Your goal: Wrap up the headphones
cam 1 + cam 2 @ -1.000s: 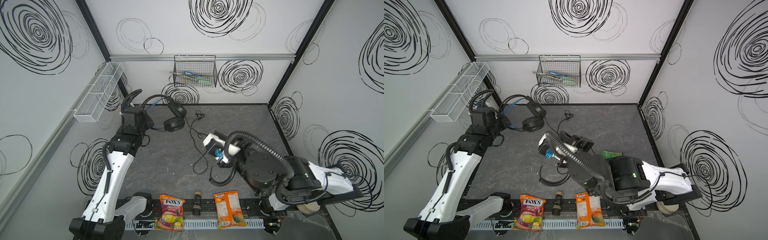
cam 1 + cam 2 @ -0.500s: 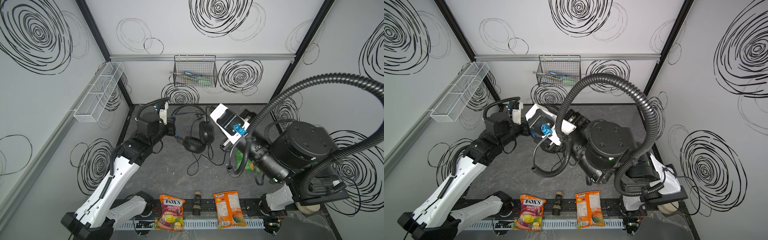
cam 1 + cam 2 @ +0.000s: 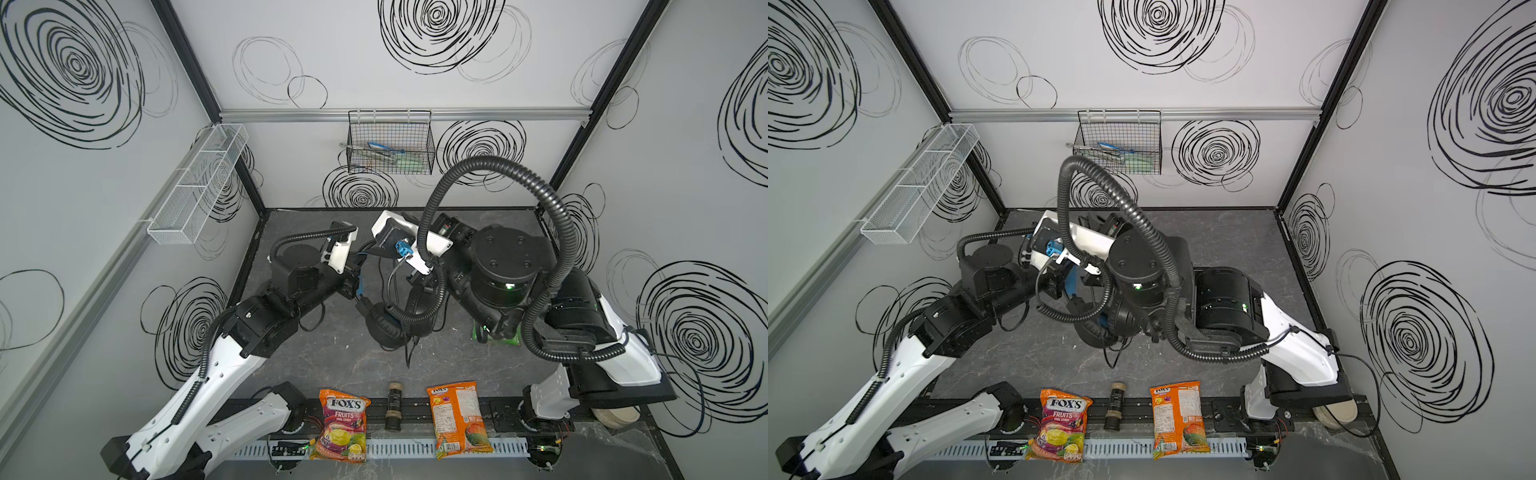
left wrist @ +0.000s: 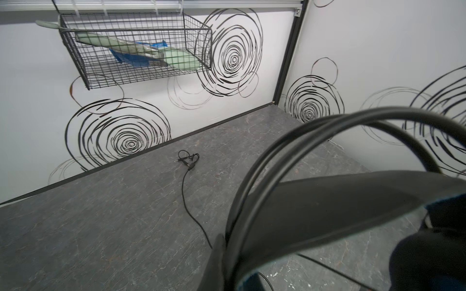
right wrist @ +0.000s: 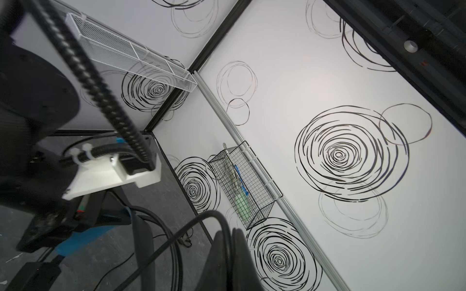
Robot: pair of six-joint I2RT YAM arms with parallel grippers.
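A: While the left gripper (image 3: 358,291) is clamped on the headband (image 4: 315,133), where are the headphones (image 3: 388,330)?

B: Over the middle of the table (image 3: 332,374), with the cups (image 3: 380,332) hanging low and close together. Whether they touch the top, I can't tell.

A: And the right gripper (image 5: 230,234)?

B: Closed, near the left one. In its wrist view the cable (image 4: 183,199) runs right in between its fingers, so I'd say it has the cable pinched.

A: So it's winding. How should it do that well?

B: Hold the left grip firm and lead the cable round the headphones with a light, even pull. Much of it is loose. The plug (image 4: 187,159) lies on the table near the back edge, and a length dangles under the cups. Draw that slack in slowly so it doesn't kink.

A: Any snag?

B: The right arm's hose (image 3: 415,318) curls right across the cups, and the cable could catch there.

A: How do they look?

B: Black all over: fat round padded cups, a thin twin-wire headband, a broad strap (image 4: 353,201) under it with a blue lining, and a thin cable.
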